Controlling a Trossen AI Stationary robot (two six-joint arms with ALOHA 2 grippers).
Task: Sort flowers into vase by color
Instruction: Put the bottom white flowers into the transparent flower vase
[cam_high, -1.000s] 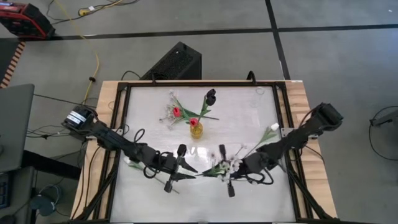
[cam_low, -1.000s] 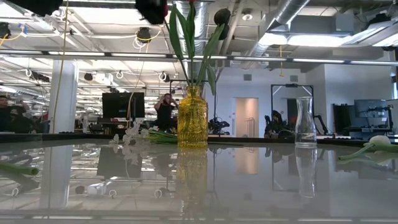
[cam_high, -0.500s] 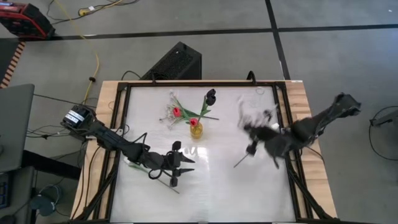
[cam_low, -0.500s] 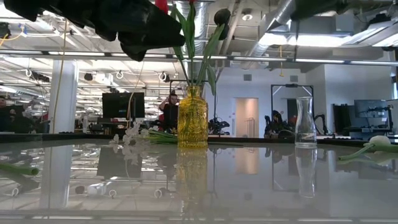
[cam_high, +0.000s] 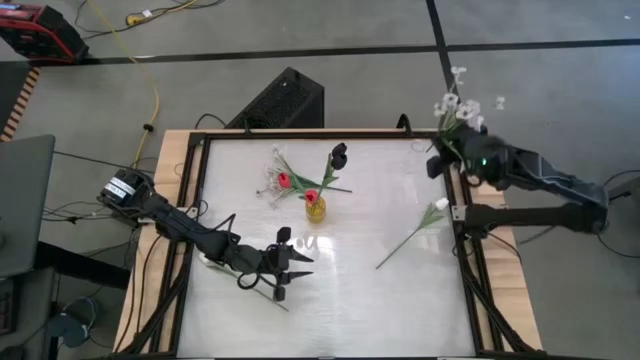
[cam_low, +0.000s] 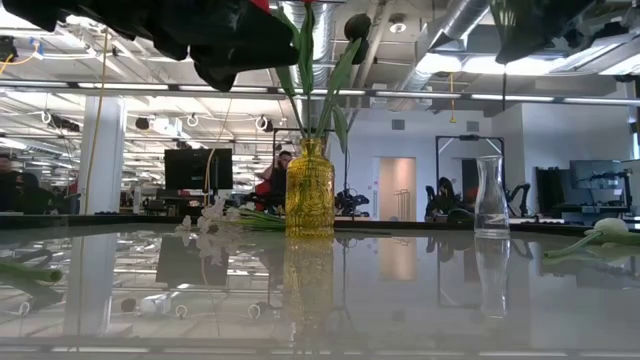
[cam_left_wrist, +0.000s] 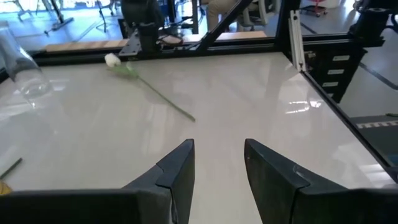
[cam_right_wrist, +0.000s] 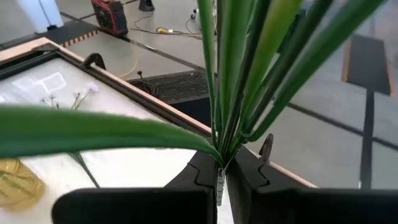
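My right gripper (cam_high: 455, 145) is raised over the table's far right corner, shut on a bunch of green stems with tiny white blossoms (cam_high: 456, 106). My left gripper (cam_high: 295, 262) hovers open near the table's near left; in its wrist view (cam_left_wrist: 217, 155) nothing lies between the fingers. A yellow vase (cam_high: 315, 209) holds red buds and a dark bloom (cam_high: 339, 153). A white-bud flower (cam_high: 415, 231) lies flat on the table's right side. Another white spray (cam_high: 270, 184) lies beside the yellow vase. A clear glass vase (cam_low: 490, 197) stands upright at the far right. My right gripper pinches several green stems and leaves (cam_right_wrist: 224, 140) between its two fingers (cam_right_wrist: 245, 171), at their lower part. The stems run on past the fingertips, and the blossoms (cam_high: 456, 106) stand beyond the table's far edge. The whole bunch is lifted clear of the table.
A white bud and thin stem (cam_high: 206, 259) lie on the table under my left arm. Black frame rails (cam_high: 465, 250) run along the table's edges. A black box (cam_high: 285, 100) sits on the floor beyond the far edge. People show far off in the room in the low view.
My right gripper has swung from the table's near middle, close to my left gripper, up and toward the far right corner, carrying the white spray clear of the table. My left gripper has drawn back slightly toward the left and turned about.
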